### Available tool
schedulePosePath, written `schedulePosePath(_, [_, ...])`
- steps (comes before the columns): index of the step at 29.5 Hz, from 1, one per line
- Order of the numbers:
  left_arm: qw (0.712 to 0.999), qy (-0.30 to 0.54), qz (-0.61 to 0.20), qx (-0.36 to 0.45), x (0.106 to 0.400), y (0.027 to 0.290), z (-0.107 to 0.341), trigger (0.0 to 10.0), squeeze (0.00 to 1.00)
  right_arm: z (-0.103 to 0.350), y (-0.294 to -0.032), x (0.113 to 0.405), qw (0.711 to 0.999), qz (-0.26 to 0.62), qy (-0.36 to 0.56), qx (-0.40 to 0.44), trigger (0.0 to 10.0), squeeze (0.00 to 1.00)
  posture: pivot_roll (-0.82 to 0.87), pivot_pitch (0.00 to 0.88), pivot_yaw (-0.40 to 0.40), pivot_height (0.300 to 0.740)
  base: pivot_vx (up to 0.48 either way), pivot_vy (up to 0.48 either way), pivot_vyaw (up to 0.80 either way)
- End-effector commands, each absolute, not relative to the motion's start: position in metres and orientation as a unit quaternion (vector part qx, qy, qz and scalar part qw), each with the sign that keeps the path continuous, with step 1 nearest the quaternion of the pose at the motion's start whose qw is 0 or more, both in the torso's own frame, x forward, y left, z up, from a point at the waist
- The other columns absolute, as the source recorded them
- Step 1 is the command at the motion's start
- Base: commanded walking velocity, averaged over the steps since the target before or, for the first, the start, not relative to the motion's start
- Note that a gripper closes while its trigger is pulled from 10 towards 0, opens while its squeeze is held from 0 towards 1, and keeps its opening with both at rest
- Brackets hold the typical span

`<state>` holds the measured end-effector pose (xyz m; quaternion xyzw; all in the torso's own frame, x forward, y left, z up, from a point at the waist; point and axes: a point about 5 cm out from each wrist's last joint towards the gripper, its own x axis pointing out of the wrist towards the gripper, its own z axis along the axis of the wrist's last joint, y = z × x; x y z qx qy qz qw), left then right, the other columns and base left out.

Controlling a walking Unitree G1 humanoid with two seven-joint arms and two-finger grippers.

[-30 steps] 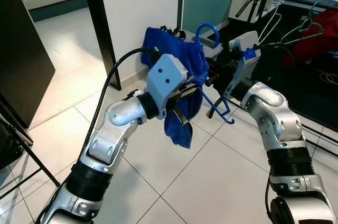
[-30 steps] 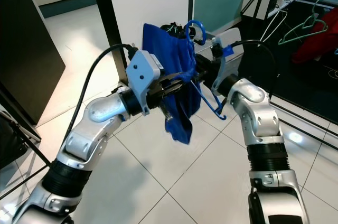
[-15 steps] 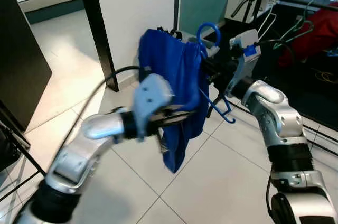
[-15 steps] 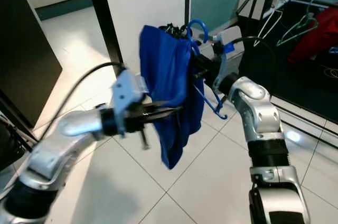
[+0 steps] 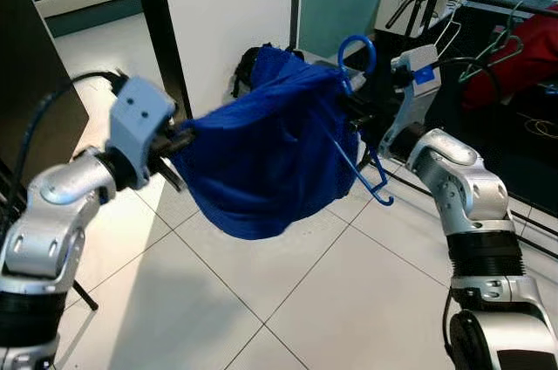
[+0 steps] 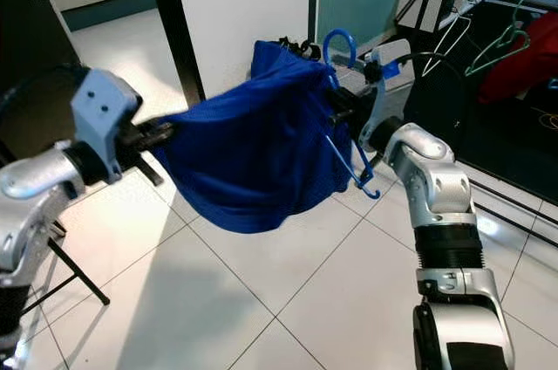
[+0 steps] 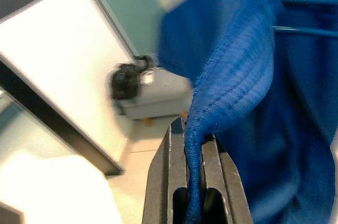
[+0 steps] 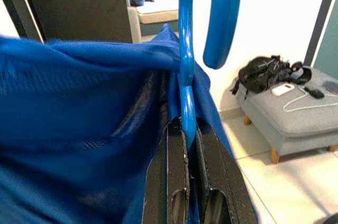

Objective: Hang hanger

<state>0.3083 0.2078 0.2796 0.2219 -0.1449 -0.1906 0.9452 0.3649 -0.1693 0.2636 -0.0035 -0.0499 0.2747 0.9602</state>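
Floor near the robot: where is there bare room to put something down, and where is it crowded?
Bare white floor lies below the stretched blue garment, between the arms. Crowded: between left gripper and right gripper, garment and blue hanger fill the air. Behind, a grey bench with a black bag.

Blue cloth (image 5: 266,161) stretched between both arms bars the middle, open tiled floor (image 5: 288,318) beneath, white wall (image 5: 227,12) behind

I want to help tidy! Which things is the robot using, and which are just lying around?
Using:
blue hanger, in the right claw
blue cloth, pinched by the left claw

Lying around:
black bag
grey stool
green hanger
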Motion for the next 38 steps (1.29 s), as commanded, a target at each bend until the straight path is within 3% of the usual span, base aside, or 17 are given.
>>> schedulePosePath(1, [0.95,-0.163,-0.133,0.229,0.309,0.225,0.291,10.0,0.0,0.264,-0.166,0.363,0.957,0.286,-0.044,-0.011,10.0,0.0,0.0,0.074,0.013,0.74,0.0,0.0,0.0])
schedulePosePath(9, [0.957,-0.215,-0.045,0.191,0.31,0.245,0.315,10.0,0.0,0.256,-0.16,0.359,0.952,0.306,-0.019,-0.01,10.0,0.0,0.0,0.078,0.013,0.74,0.0,0.0,0.0])
schedulePosePath(11, [0.962,-0.231,-0.045,0.138,0.311,0.247,0.32,10.0,0.0,0.255,-0.16,0.361,0.954,0.298,-0.018,-0.009,10.0,0.0,0.0,0.078,0.011,0.74,0.0,0.0,0.0])
schedulePosePath(14, [0.963,-0.234,-0.104,0.088,0.31,0.237,0.32,10.0,0.0,0.257,-0.162,0.363,0.958,0.286,-0.024,-0.005,10.0,0.0,0.0,0.078,0.01,0.74,0.0,0.0,0.0])
schedulePosePath(15, [0.956,-0.229,-0.171,0.072,0.306,0.221,0.315,10.0,0.0,0.26,-0.164,0.365,0.961,0.275,-0.038,-0.002,10.0,0.0,0.0,0.078,0.008,0.74,0.0,0.0,0.0])
schedulePosePath(16, [0.956,-0.229,-0.171,0.072,0.306,0.221,0.315,10.0,0.0,0.26,-0.164,0.365,0.961,0.275,-0.038,-0.002,10.0,0.0,0.0,0.078,0.008,0.74,0.0,0.0,0.0])
schedulePosePath(19, [0.917,-0.207,-0.339,0.041,0.285,0.179,0.296,10.0,0.0,0.272,-0.168,0.369,0.965,0.25,-0.074,0.013,10.0,0.0,0.0,0.079,0.007,0.74,0.0,0.0,0.0])
schedulePosePath(24, [0.864,-0.17,-0.473,0.034,0.258,0.147,0.275,10.0,0.0,0.281,-0.173,0.371,0.968,0.229,-0.097,0.031,10.0,0.0,0.0,0.077,0.005,0.74,0.0,0.0,0.0])
schedulePosePath(33, [0.833,-0.154,-0.532,0.003,0.245,0.141,0.274,10.0,0.0,0.287,-0.18,0.375,0.972,0.196,-0.116,0.058,10.0,0.0,0.0,0.075,0.005,0.74,0.0,0.0,0.0])
schedulePosePath(38, [0.804,-0.09,-0.588,0.01,0.228,0.14,0.256,10.0,0.0,0.292,-0.189,0.379,0.974,0.165,-0.128,0.089,10.0,0.0,0.0,0.075,0.005,0.74,0.0,0.0,0.0])
